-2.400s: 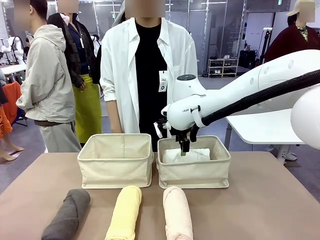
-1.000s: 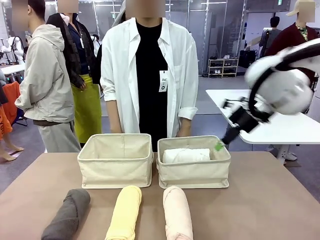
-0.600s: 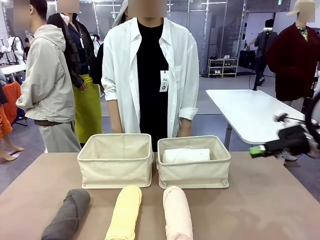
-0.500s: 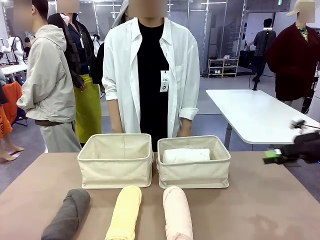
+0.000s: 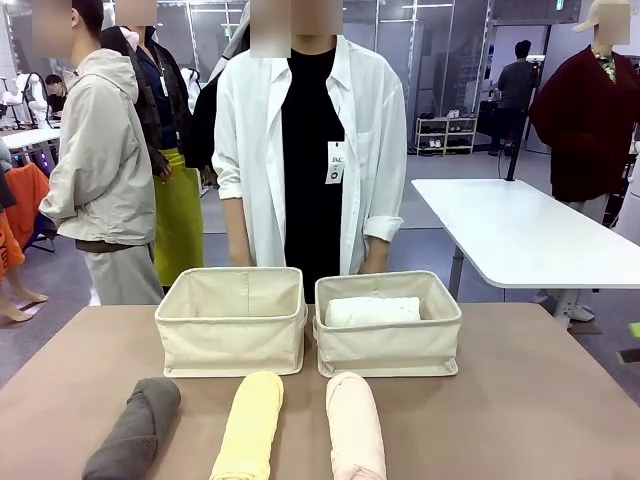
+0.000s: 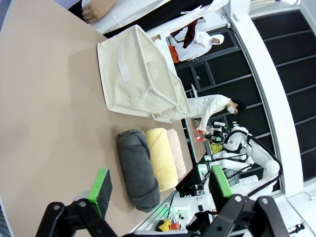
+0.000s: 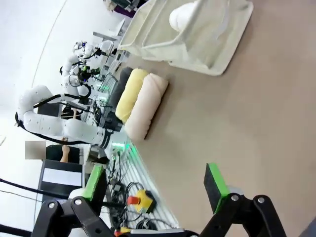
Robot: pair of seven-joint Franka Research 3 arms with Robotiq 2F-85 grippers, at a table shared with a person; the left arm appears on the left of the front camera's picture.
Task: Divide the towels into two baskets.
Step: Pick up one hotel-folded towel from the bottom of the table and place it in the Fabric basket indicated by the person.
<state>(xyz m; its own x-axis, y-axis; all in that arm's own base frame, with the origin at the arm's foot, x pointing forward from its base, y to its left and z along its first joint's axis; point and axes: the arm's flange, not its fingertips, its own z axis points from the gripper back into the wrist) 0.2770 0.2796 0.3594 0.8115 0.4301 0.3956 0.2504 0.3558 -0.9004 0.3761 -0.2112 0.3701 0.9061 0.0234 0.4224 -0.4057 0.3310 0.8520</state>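
Note:
Two beige baskets stand side by side at the table's far side. The left basket (image 5: 232, 322) holds nothing that I can see. The right basket (image 5: 388, 330) holds the white towel (image 5: 373, 311). Near the front edge, three rolled towels lie in a row: dark grey (image 5: 135, 428), yellow (image 5: 250, 425) and pale pink (image 5: 355, 428). My left gripper (image 6: 160, 183) is open above the table, with the dark grey towel (image 6: 138, 168) just beyond it. My right gripper (image 7: 154, 181) is open over bare tabletop, well away from the pink towel (image 7: 145, 106). One of its green pads (image 5: 634, 330) peeks in at the right edge.
A person in a white shirt (image 5: 300, 150) stands right behind the baskets, arms hanging. Other people stand at the back left and right. A white table (image 5: 510, 230) stands off to the right. The tabletop (image 5: 520, 400) right of the towels is bare.
My right arm has pulled back from above the right basket and swung out to the right edge. The white towel stays in that basket. The other towels have not moved.

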